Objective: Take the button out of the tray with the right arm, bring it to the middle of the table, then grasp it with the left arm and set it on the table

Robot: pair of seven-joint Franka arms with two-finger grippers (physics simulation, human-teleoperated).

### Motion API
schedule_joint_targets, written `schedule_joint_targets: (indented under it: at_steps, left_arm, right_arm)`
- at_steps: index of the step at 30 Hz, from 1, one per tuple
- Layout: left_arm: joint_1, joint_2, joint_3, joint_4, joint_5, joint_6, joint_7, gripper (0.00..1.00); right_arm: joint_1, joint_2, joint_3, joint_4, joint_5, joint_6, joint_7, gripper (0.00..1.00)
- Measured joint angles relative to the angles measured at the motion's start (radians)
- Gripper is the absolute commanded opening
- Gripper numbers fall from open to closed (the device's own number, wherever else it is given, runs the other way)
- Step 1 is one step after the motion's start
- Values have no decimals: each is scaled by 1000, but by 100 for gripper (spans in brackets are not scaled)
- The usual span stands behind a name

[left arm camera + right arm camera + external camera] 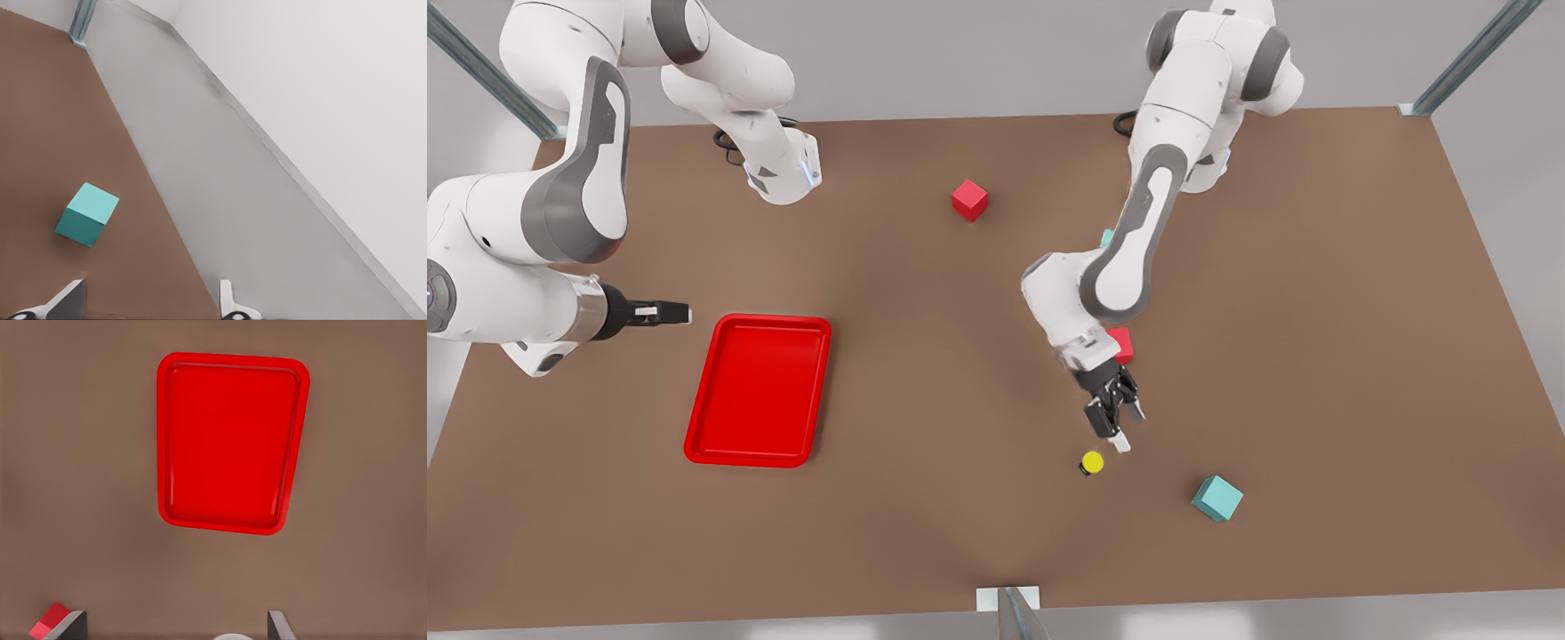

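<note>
Left gripper (1117,425) spread, empty; button (1092,462) just beside.

Probably a simulated robot lab: bare brown table (960,373), metal frame posts (1476,55), plain grey walls.

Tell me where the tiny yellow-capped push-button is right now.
The yellow-capped push-button sits on the brown table in the front view, just below the open left gripper, with the teal cube to its right.
</note>
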Motion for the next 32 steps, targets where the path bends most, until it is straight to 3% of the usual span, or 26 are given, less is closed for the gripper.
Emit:
schedule_joint_targets:
  at_steps: [4, 7, 9, 12, 21, 32]
  left_arm:
    - [307, -39, 1, 272, -708, -411, 500, 100]
    - [466, -148, -56, 385, -876, -651, 856, 100]
    - [544, -291, -177, 318, -877, -746, 1063, 100]
    - [559, -472, -223, 85, -877, -784, 1334, 100]
    - [560, -469, -233, 53, -904, -811, 1927, 100]
    - [560, -454, -234, 54, -913, -817, 2347, 100]
  right_arm:
    - [1, 0, 1, 0, 0, 0, 0, 100]
    - [2, 0, 1, 0, -1, 0, 0, 100]
    - [2, 0, 2, 0, -1, 0, 0, 100]
    - [1, 0, 2, 0, -1, 0, 0, 100]
    - [2, 0, 2, 0, -1, 0, 0, 100]
    - [3, -2, 2, 78, -11, 17, 0, 100]
